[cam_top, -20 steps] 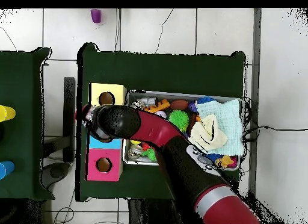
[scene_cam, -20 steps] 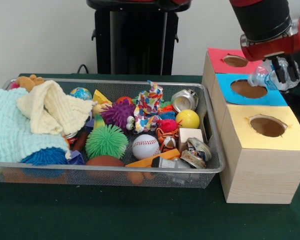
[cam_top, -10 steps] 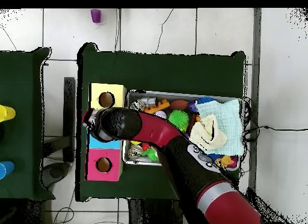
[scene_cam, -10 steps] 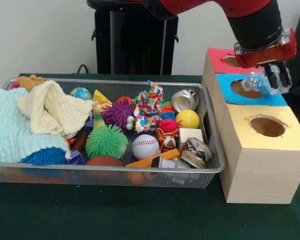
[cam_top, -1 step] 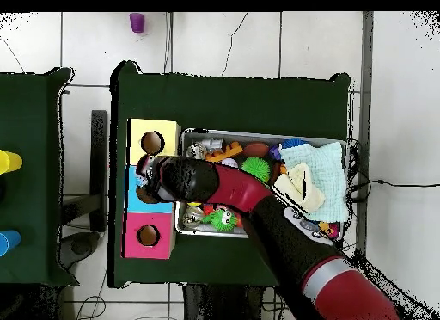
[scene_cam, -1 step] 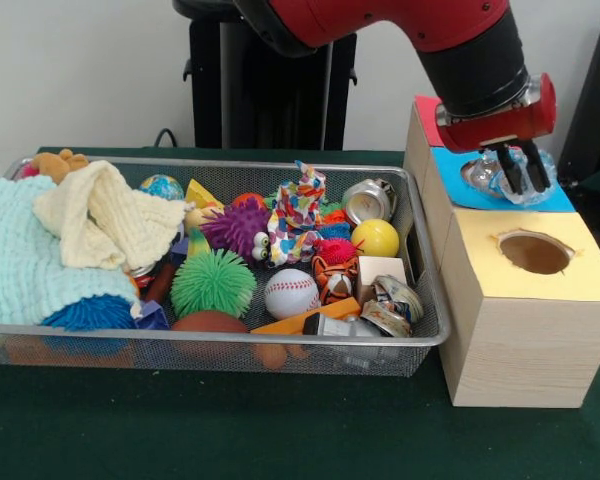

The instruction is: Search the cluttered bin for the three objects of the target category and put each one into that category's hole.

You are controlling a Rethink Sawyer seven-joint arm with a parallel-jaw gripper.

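Red and black arm's tool (scene_cam, -1 step: 515,172) clamped on crumpled clear plastic bottle (scene_cam, -1 step: 500,176), bottle over the blue box's hole (scene_cam, -1 step: 477,172), wire bin (scene_cam, -1 step: 425,300) of toys, cans and cloths alongside on green bench (scene_cam, -1 step: 280,430).

The arm (scene_cam, -1 step: 380,20) is glossy red with a thick black cylindrical wrist section (scene_cam, -1 step: 475,65), ending in a red collar at its 6 o'clock end. Below the collar sits the gripper (scene_cam, -1 step: 520,172) with slim black fingers (scene_cam, -1 step: 507,170). From overhead the arm shows a silver-grey band between red segments toward 5 o'clock.
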